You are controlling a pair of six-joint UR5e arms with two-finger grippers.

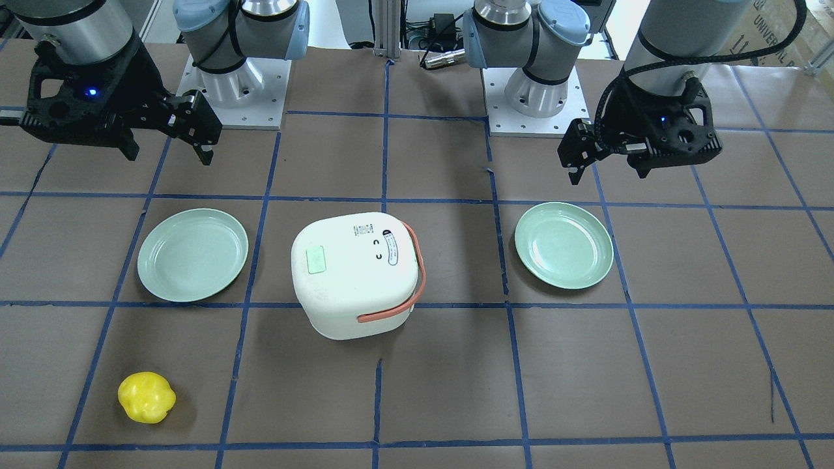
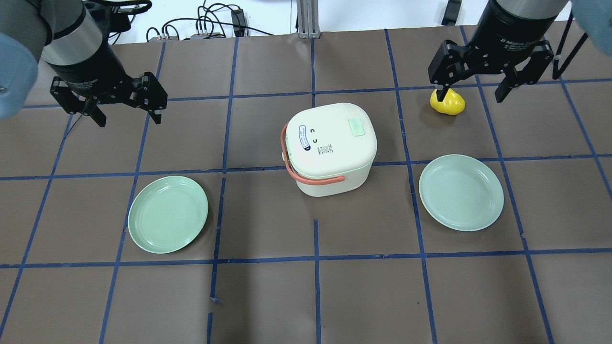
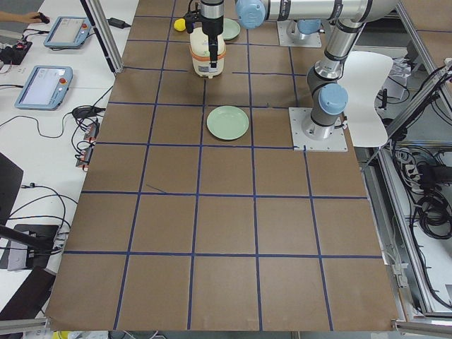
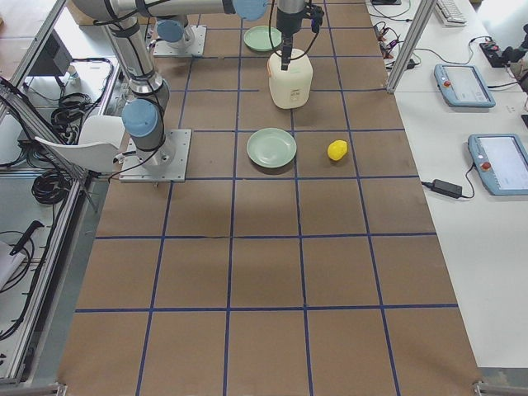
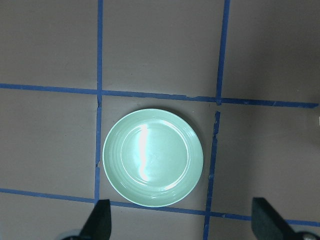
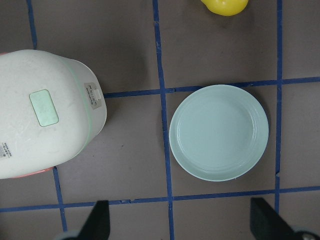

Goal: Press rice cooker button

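The white rice cooker (image 2: pixel 330 148) stands at the middle of the table with its lid shut and its salmon-orange handle (image 2: pixel 306 179) folded down. A pale green rectangular patch (image 2: pixel 357 127) sits on the lid. The cooker also shows in the front view (image 1: pixel 355 280) and at the left of the right wrist view (image 6: pixel 45 130). My left gripper (image 2: pixel 129 117) is open and empty, high over the table, well to the left of the cooker. My right gripper (image 2: pixel 471 94) is open and empty, up and to the right of the cooker, above a plate.
A pale green plate (image 2: pixel 168 214) lies left of the cooker, below my left gripper (image 5: pixel 182 225). A second plate (image 2: pixel 461 192) lies on the right, below my right gripper (image 6: pixel 182 225). A yellow pepper-like object (image 2: pixel 447 102) lies beyond that plate.
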